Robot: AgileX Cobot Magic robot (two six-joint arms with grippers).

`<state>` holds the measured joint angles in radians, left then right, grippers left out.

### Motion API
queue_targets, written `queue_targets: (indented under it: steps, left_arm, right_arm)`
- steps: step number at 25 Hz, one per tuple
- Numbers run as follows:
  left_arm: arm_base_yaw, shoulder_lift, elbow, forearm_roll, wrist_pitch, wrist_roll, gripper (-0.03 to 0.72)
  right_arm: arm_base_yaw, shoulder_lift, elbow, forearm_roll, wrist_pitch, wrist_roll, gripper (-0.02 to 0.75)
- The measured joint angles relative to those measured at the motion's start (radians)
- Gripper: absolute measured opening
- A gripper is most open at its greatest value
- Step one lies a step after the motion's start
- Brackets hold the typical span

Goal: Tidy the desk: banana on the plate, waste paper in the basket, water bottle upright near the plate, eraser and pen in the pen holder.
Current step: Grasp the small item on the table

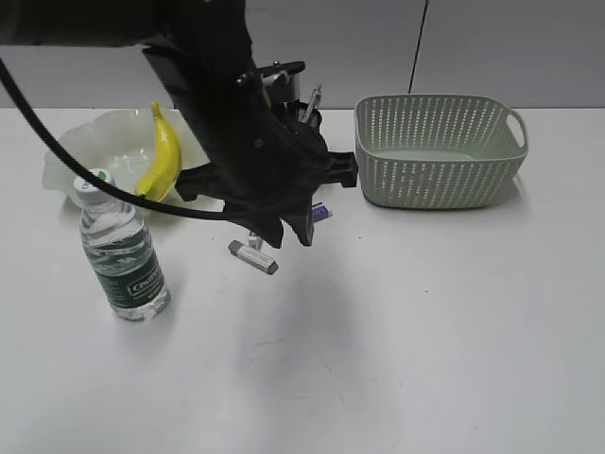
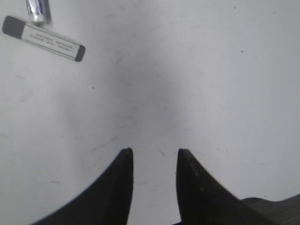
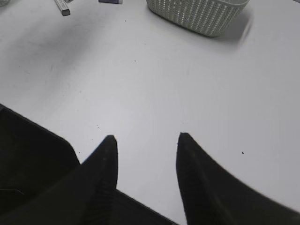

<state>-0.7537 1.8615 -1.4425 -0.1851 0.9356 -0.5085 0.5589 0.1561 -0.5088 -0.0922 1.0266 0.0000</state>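
Hovering above the desk (image 1: pixel 397 331), the left gripper (image 2: pixel 153 154) is showing its jaws parted narrowly and empty; the eraser (image 2: pixel 43 38) is lying flat up-left of it, a pen tip (image 2: pixel 37 10) touching its far edge. Closing across the eraser's short sides is looking wisest; the right gripper (image 3: pixel 145 140) is waiting open, holding nothing.

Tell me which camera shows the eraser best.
The left wrist view: the eraser lies whole and close on the desk, its sleeve print visible. The exterior view shows it small, below the arm. The right wrist view catches only one end at the top edge.
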Motion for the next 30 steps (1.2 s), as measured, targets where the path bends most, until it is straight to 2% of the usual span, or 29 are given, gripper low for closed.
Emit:
queue_targets:
  steps: [6,13,16,19,23,30]
  left_arm:
    - [0.019,0.123,-0.180,0.089,0.135,-0.058,0.256]
    - [0.055,0.224,-0.292,0.169,0.199,-0.076,0.430]
    - [0.089,0.250,-0.301,0.133,0.229,-0.076,0.474]
    - [0.128,0.276,-0.301,0.071,0.239,-0.076,0.486]
    - [0.138,0.298,-0.301,0.068,0.236,-0.077,0.488]
    - [0.139,0.324,-0.302,0.172,0.114,-0.038,0.488]
  right_arm:
    - [0.000,0.000,0.000,0.000,0.000,0.000,0.340]
    - [0.000,0.000,0.000,0.000,0.000,0.000,0.340]
    - [0.000,0.000,0.000,0.001,0.001,0.000,0.340]
    - [0.000,0.000,0.000,0.001,0.001,0.000,0.340]
    - [0.000,0.000,0.000,0.001,0.001,0.000,0.340]
    - [0.000,0.000,0.000,0.001,0.001,0.000,0.340]
